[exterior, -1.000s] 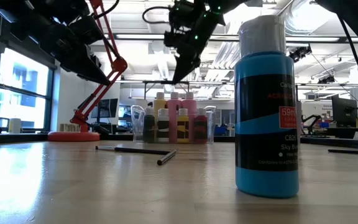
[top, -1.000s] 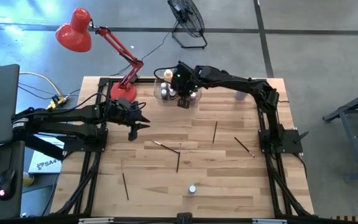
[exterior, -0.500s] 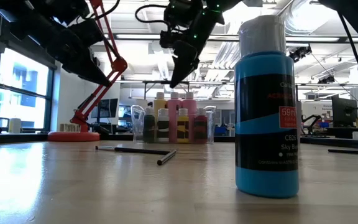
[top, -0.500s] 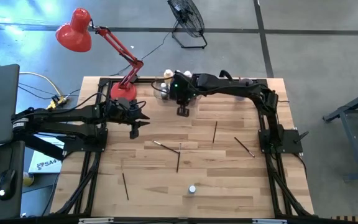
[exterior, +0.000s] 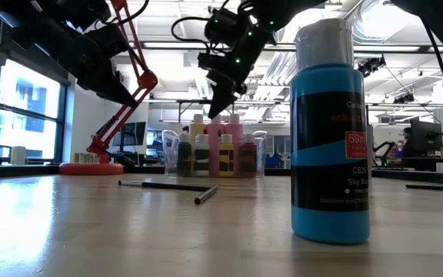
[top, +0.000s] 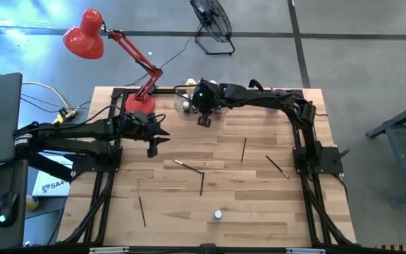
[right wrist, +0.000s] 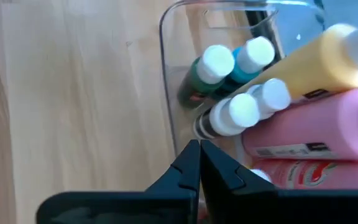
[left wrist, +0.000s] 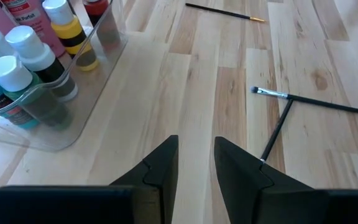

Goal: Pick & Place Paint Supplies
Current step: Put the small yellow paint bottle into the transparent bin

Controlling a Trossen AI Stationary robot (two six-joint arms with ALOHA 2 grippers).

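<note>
High view: the clear plastic rectangular bin at the table's far edge already holds most of the paint bottles, so the job looks well along.

The right claw hangs just in front of the bin, fingers pressed together on nothing. The left claw waits near the left edge, fingers slightly apart and empty.

Still loose, by my count, are five thin dark-and-wood paintbrushes scattered over the middle of the table and one small sky-blue, white-capped bottle standing towards the near edge.

In the bin I make out a tall yellow-orange bottle, two tall pink bottles and several tiny white-capped bottles; their exact number is hidden.
</note>
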